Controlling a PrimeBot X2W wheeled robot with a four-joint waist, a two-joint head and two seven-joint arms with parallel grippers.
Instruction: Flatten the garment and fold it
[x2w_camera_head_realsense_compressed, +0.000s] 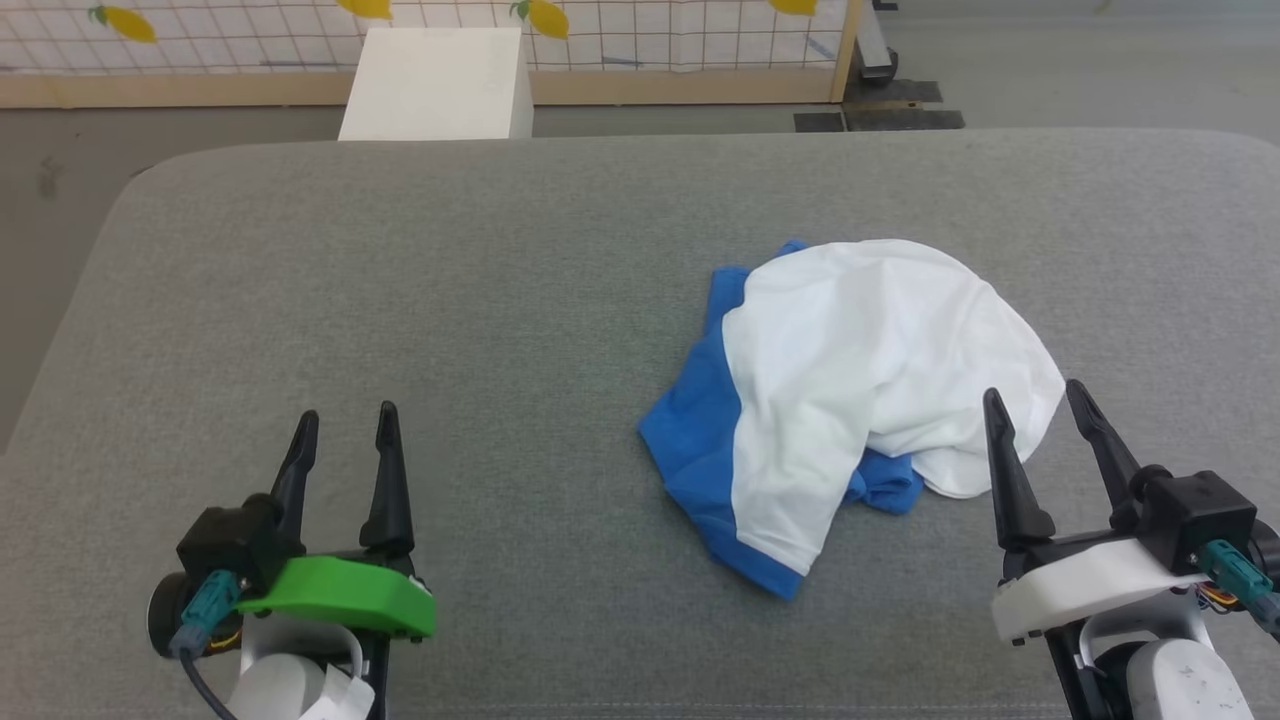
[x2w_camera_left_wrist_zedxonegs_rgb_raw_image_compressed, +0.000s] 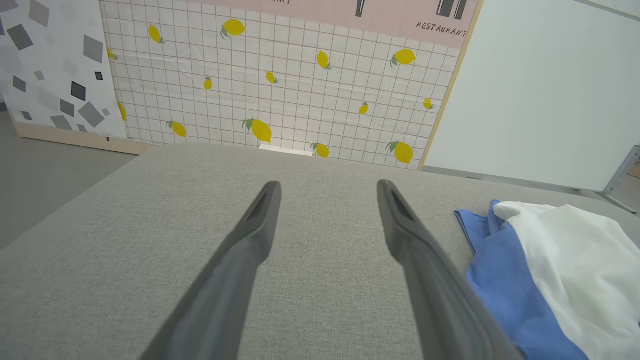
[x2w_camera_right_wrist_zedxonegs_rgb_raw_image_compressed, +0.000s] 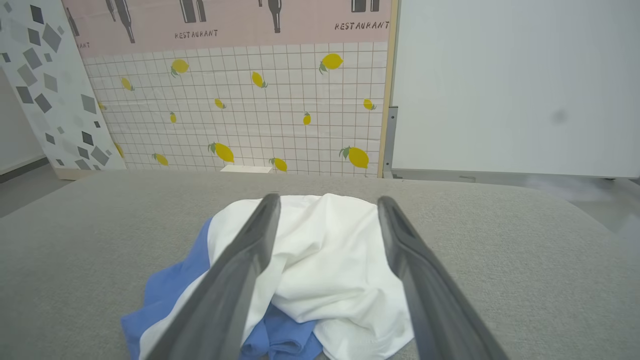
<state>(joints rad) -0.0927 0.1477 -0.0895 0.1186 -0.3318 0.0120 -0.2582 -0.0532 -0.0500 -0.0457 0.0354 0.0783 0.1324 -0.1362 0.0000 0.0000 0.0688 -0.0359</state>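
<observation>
**Crumpled shirt lay right of centre; both grippers stood open and empty**

The garment lay bunched on the grey upholstered surface, right of centre and nearer the front edge than the back. Wide bare fabric stretched to its left and behind it, up to the rounded back edge and left corner. The right gripper sat at the heap's near right edge, its fingers spread apart with nothing between them; whether a tip touched the cloth could not be told. The left gripper was well apart from the shirt, over bare surface, fingers parted and holding nothing.

The shirt was soft and rumpled: a white mound folded over itself, with blue cloth showing along its left side and underneath at the front. The surface had a fine, even weave. Beyond it stood a white box on the floor before a lemon-printed grid panel.
</observation>
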